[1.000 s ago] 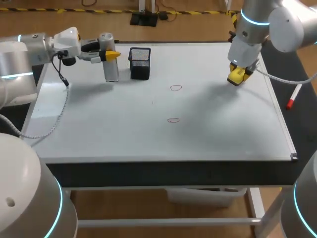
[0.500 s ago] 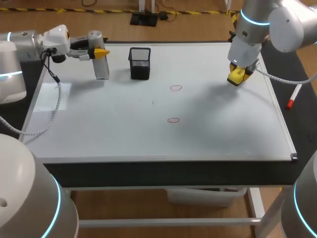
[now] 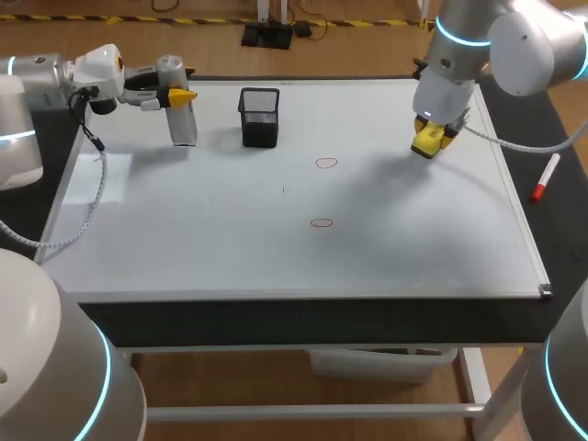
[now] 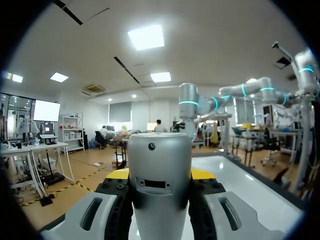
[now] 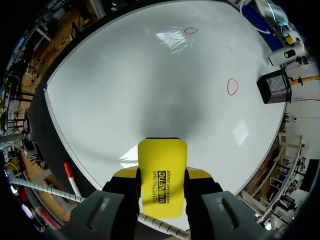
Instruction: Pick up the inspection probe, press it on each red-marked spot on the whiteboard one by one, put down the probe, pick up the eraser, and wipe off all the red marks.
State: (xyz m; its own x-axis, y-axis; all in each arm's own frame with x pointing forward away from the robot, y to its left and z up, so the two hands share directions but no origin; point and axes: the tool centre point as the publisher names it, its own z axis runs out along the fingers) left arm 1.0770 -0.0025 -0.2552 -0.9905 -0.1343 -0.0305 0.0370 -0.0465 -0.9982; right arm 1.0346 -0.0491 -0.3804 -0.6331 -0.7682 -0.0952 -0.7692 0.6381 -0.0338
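The inspection probe (image 3: 182, 124), a silver-grey cylinder, stands upright in the jaws of the left gripper (image 3: 180, 95) over the far left part of the whiteboard (image 3: 230, 248). Whether its lower end touches the board cannot be told. The eraser (image 5: 161, 160), a yellow block, is clamped in the right gripper (image 5: 161, 176) above the board's far right part. The far red mark (image 3: 326, 163) and the near red mark (image 3: 321, 222), both small ovals, sit mid-board, unwiped.

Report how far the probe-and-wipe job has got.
Done: the eraser is picked up, clamped in the right gripper above the whiteboard. In hand: the left gripper grips the probe at the board's far left, not released. Left: both red marks are unwiped. Whether they were pressed cannot be told.
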